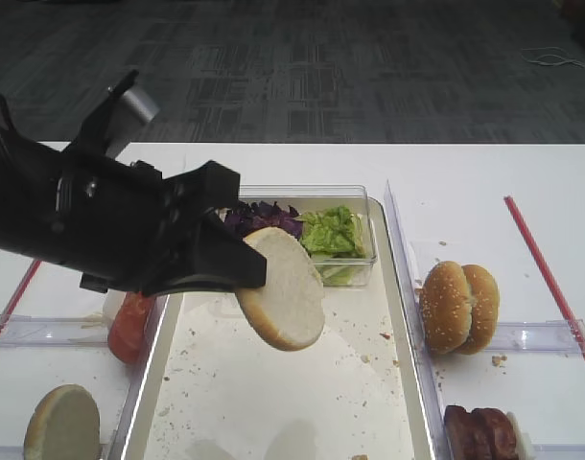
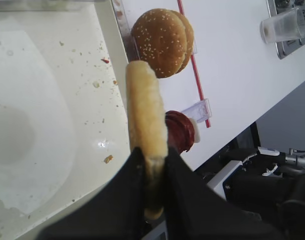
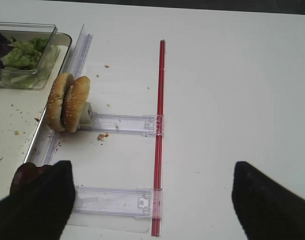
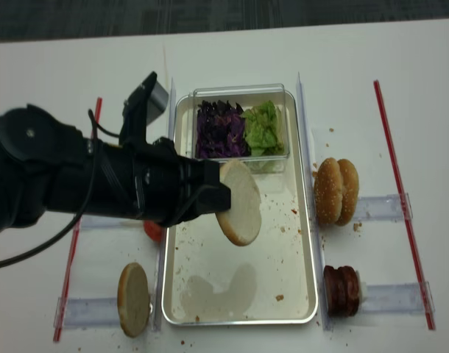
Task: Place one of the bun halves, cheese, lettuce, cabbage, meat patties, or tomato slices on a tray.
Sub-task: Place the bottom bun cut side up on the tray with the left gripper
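The left gripper is clamped on the edge of a round, pale, smooth bun half, holding it tilted above the shiny metal tray, whose off-white floor is crumb-speckled. The right gripper has its black fingers spread apart over the white table beside the tray.

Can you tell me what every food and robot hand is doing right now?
Left gripper: shut on the bun half.
Bun half: held above the tray, tilted.
Tray: crumbs and a clear container of cabbage and lettuce on its floor.
Second bun half: standing in left rack.
Sesame buns: standing on edge.
Meat patties: in right rack.
Right gripper: open, empty.
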Controlling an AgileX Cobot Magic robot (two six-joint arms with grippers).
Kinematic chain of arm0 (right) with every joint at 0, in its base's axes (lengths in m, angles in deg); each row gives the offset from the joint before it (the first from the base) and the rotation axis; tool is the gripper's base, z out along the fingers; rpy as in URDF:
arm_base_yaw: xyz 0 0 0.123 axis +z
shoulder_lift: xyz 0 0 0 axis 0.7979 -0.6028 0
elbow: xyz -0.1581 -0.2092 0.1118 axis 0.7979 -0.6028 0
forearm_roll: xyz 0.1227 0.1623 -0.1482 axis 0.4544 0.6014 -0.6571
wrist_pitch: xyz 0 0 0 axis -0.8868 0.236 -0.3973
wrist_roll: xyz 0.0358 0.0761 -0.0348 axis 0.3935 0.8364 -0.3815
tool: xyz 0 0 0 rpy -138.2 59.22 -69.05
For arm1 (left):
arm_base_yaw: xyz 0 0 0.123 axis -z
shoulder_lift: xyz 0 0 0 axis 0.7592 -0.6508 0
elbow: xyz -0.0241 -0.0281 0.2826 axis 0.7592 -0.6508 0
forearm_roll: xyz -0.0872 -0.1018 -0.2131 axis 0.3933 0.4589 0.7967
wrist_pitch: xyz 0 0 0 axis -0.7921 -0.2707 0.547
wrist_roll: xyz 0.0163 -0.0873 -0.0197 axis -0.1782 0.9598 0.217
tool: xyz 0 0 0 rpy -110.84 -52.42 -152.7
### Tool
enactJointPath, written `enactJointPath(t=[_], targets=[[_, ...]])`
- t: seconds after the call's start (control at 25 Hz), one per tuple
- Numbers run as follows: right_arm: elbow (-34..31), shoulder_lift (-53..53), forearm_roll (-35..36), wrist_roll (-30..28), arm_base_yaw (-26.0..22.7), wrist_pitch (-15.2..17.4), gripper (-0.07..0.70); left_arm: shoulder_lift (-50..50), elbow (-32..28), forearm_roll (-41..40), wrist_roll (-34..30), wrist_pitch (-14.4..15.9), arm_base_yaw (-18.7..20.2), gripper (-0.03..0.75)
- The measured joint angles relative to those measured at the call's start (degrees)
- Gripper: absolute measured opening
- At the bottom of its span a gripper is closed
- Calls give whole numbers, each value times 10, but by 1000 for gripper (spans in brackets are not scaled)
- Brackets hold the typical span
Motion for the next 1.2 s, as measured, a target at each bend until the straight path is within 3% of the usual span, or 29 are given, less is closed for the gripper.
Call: enactJointPath(t=[0.32, 0.64, 1.08, 1.2], targets=[[0, 0, 0, 0, 0, 0, 664, -114, -17, 103, -130, 13, -4, 83], [0, 0, 0, 1, 0, 0, 664, -205, -17, 152, -196, 6, -4, 83], [0, 0, 0, 2, 0, -1, 664, -229, -17, 168, -214, -19, -4, 85], [0, 0, 0, 2, 0, -1, 664, -229, -17, 168, -214, -20, -4, 131]])
